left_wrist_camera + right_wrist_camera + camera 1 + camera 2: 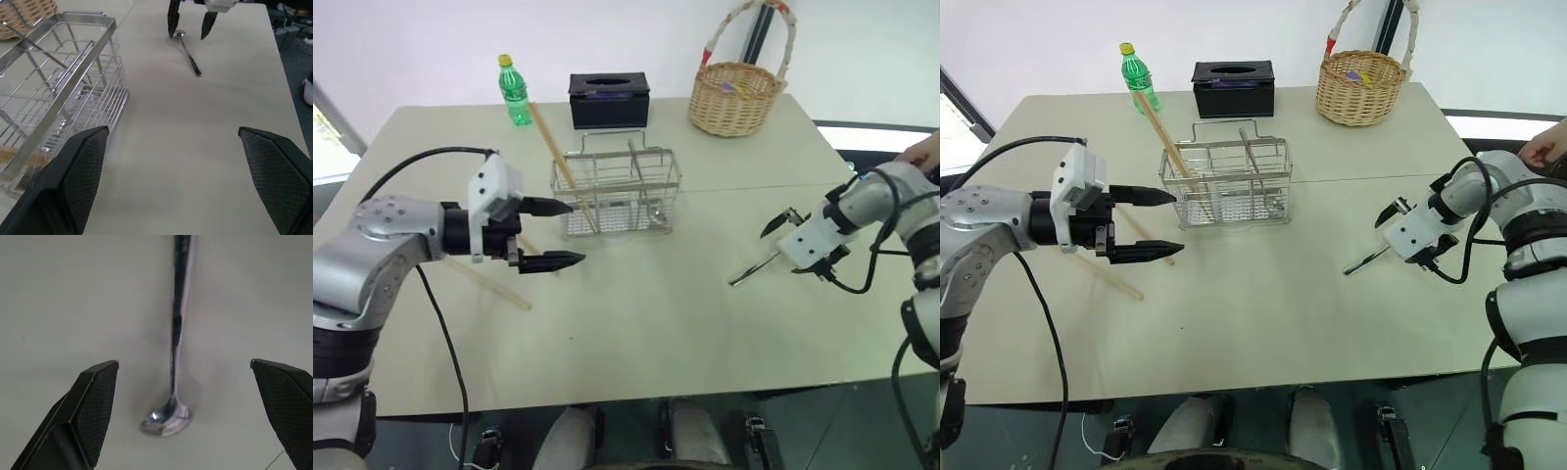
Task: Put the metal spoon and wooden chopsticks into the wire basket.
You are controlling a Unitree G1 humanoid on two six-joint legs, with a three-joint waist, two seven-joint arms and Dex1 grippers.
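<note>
Beige table [636, 323] w/ white wall [431, 49] behind, dark floor.

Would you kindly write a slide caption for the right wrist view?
Open right claw poised over the metal spoon lying on the beige table.

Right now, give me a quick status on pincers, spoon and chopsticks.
Both pincers open, empty. Right pincer over spoon, not gripping. One chopstick leans in wire basket; two other chopsticks flat on table by left pincer. Nothing obstructing.

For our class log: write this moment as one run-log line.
right tool: open over metal spoon | left tool: open | chopstick in wire basket | two chopsticks on table
</note>
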